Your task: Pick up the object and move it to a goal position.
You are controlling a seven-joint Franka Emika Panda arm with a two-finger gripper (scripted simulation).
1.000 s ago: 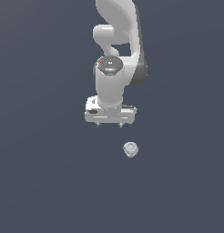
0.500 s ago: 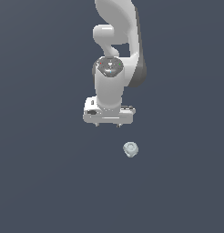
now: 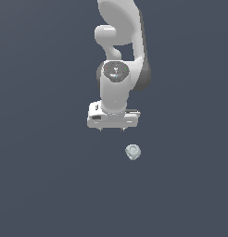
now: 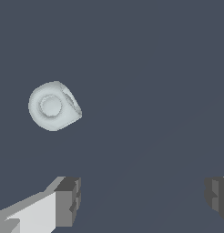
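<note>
The object [image 3: 132,152] is a pale grey-blue all over, with a lighter ring-like face around a round centre [image 4: 51,106]. The arm [image 3: 119,46] is glossy white with dark grey bands at its joints. The gripper [image 3: 111,129] body is white; its fingertips [image 4: 68,201] are mid-grey. The tabletop [image 3: 46,185] is a plain, unpatterned slate blue-grey.

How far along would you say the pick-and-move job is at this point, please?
Nothing looks finished: the pale grey-blue object lies alone on the dark surface. In hand is the approach; the end effector is open, empty, and offset toward the exterior view's left of it. Aligning, grasping, lifting and carrying to the goal all remain.
</note>
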